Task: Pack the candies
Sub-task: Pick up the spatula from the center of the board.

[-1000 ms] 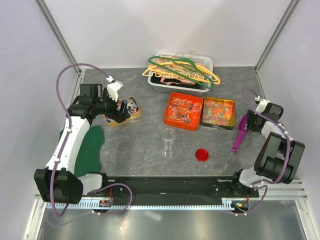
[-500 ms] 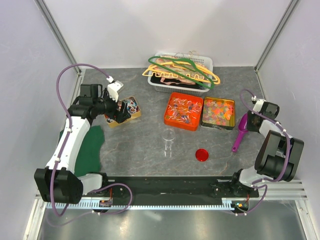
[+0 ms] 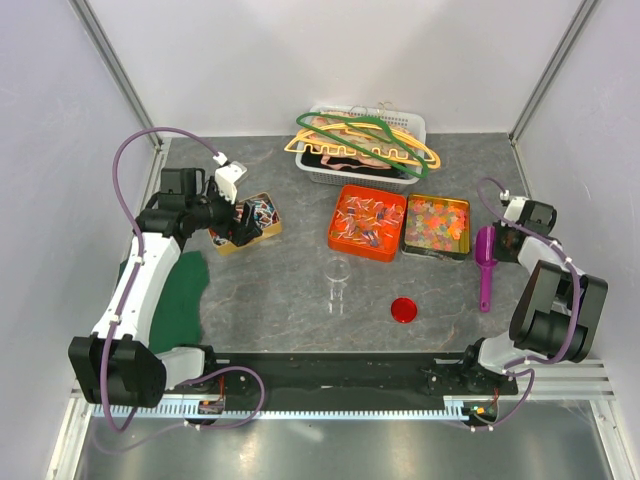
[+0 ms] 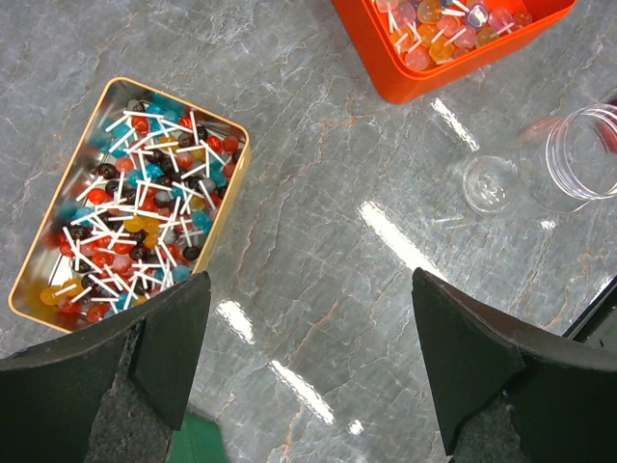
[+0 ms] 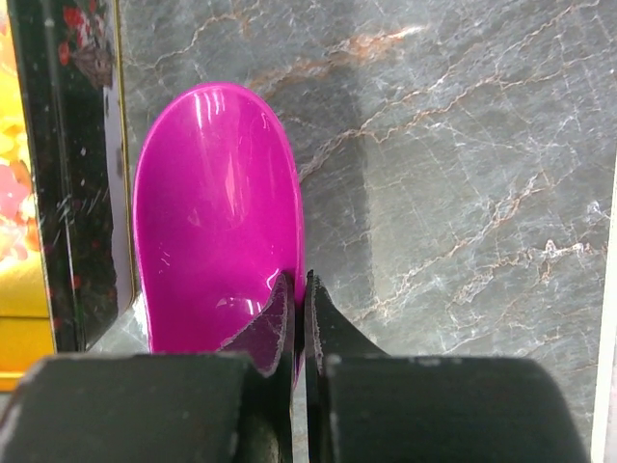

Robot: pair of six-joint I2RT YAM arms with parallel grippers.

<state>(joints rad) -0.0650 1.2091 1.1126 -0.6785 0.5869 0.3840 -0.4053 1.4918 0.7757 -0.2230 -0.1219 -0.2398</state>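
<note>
Many small red, blue and white candies point(image 4: 135, 207) fill the gold rectangular tin point(image 4: 238, 159) below the wide-open left gripper point(image 4: 308, 285). Expect them light, loose and slippery: lift from underneath, not by pinching. The right gripper point(image 5: 299, 309) clamps the magenta plastic scoop point(image 5: 212, 193).
</note>
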